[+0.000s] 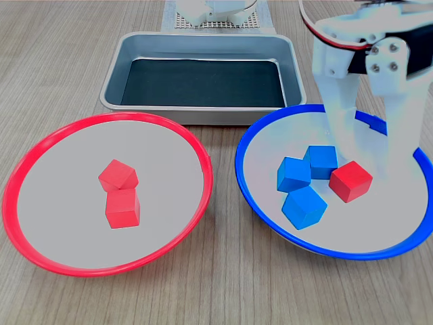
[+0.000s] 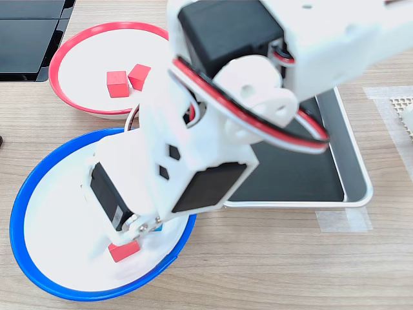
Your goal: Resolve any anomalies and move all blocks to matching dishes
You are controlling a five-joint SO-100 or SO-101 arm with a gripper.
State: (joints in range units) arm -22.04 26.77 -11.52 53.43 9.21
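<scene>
The wide red-rimmed round dish (image 1: 30,169) held two small glossy red cubes (image 1: 120,194), touching. The blue-rimmed dish (image 1: 247,142) held three blue cubes (image 1: 306,183) and one red cube (image 1: 350,181). The white gripper (image 1: 371,159) stood over that dish, jaws parted, gripping nothing. The rectangular grey metal tray (image 1: 203,44) held no cubes.

The red-rimmed dish (image 1: 196,152) is showing a pale grey inside with two red blocks (image 1: 120,193), while the blue-rimmed dish (image 1: 254,200) is holding three blue blocks (image 1: 304,179) and one red block (image 1: 351,181). The tray (image 1: 203,44) is gleaming grey around a dark bottom. The arm (image 2: 213,129) is showing white (with black panels and red cable), over a light wood-grain counter (image 1: 230,284).
</scene>
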